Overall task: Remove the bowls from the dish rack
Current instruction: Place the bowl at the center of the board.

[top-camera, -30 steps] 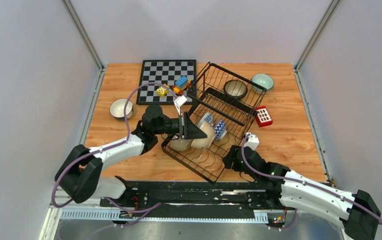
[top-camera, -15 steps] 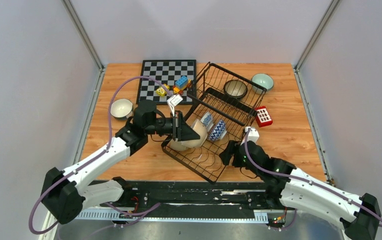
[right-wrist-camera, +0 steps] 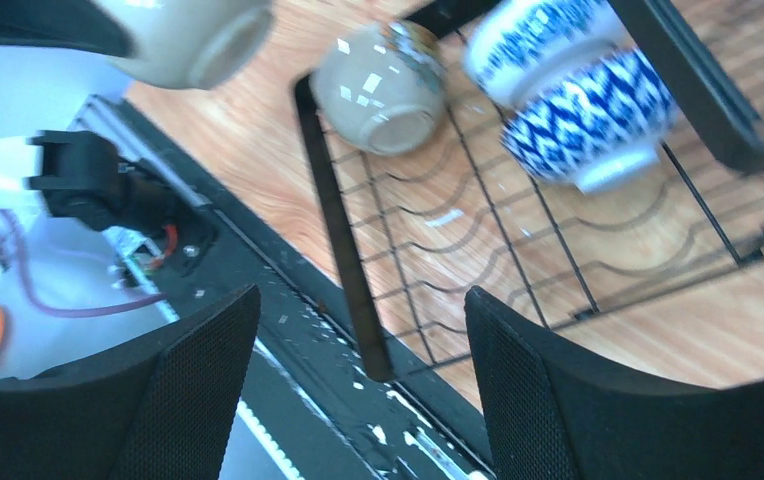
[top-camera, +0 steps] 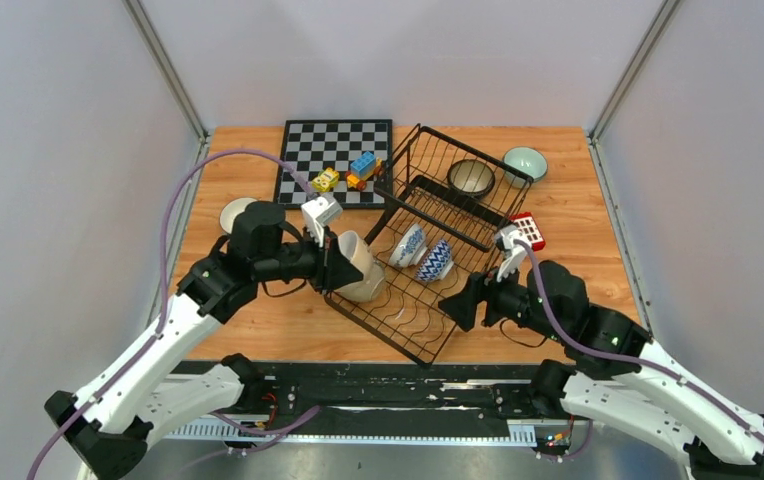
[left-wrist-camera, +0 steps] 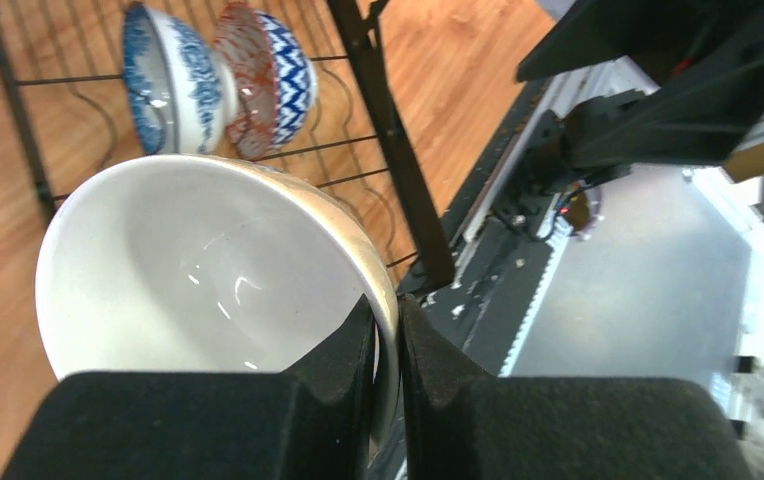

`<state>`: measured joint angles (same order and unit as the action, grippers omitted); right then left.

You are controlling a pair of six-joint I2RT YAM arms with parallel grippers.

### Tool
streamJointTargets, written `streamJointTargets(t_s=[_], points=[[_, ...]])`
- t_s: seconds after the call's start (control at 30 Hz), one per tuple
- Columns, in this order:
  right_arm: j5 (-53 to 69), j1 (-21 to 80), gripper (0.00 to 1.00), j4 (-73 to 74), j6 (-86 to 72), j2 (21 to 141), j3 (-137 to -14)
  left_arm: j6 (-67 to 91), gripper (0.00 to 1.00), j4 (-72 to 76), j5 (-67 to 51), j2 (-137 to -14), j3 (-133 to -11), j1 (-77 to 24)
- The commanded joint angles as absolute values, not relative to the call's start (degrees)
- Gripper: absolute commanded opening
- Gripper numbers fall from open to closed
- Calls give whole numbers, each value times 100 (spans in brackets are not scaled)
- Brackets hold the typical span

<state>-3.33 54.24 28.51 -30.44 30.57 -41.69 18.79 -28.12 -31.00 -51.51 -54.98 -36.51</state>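
Bowls lie in several places. A glossy beige bowl with a white inside is pinched by its thin rim in the left gripper, whose fingers are nearly closed on the ceramic wall, one inside and one outside. Just under that gripper a second beige bowl rests on its side in the corner of the dish rack, a black wire basket with a grid floor. Beyond the left fingertips a floral blue bowl and a zigzag blue bowl lean together on edge. They lie ahead of the right gripper, which hangs over the rack's near rim, spread wide and holding nothing. Well beyond both grippers a dark speckled bowl sits in the rack's far end, and a mint bowl stands outside it. The surface is orange-brown wood grain and also carries a chessboard with toy blocks. Pale grey walls enclose it.
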Motion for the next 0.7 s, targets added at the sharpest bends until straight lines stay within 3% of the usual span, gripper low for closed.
streamJointTargets(t_s=[0.0, 0.23, 0.43, 0.67], points=[[544, 5344, 79, 3059, -2363, 3681, -5129, 850, 0, -3380, -2494, -4565, -5879, -3683], [527, 5339, 79, 3111, -1912, 4628, -6580, 26, 0, -3656, -1771, -4152, -5803, -4131], [885, 5339, 78, 3119, -1603, 5328, -7437, -823, 0, -3745, -968, -4247, -5966, -5045], [734, 5344, 76, 4219, -1291, 6246, -8320, -2102, 0, -4058, 528, -4638, -5994, -6519]])
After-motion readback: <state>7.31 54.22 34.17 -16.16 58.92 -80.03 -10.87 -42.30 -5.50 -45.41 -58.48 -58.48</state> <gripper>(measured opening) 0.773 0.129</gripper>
